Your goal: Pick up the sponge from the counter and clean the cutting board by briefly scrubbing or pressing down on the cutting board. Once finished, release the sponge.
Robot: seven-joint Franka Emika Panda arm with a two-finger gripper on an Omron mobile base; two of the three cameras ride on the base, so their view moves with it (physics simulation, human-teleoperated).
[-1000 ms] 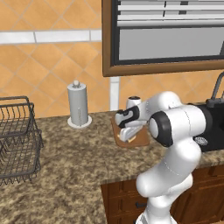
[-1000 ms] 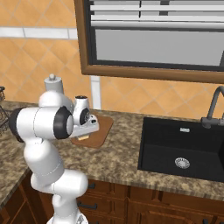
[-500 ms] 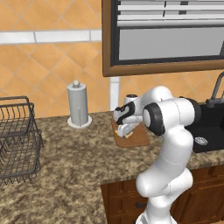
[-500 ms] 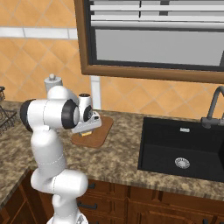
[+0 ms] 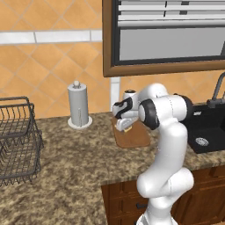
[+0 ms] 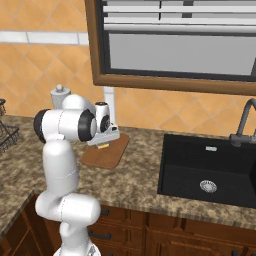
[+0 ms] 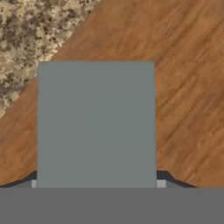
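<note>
The sponge (image 7: 96, 122), grey-green on top and yellow below, sits between my fingertips over the brown wooden cutting board (image 7: 183, 87). From the base views, my gripper (image 5: 123, 124) is shut on the sponge (image 5: 122, 128) at the far left part of the cutting board (image 5: 135, 137), with the sponge's yellow base (image 6: 103, 146) down at the board's (image 6: 107, 156) surface. Whether it presses on the wood or hovers just above, I cannot tell. The speckled granite counter (image 5: 74, 162) surrounds the board.
A paper towel holder (image 5: 78, 107) stands by the back wall left of the board. A wire basket (image 5: 15, 140) is on the far left of the counter. The black sink (image 6: 210, 172) with its faucet (image 6: 244, 122) lies to the right.
The hand with the sponge has shifted slightly across the board toward the wall, and the arm's elbow has drawn upright above it. The board has stayed put.
</note>
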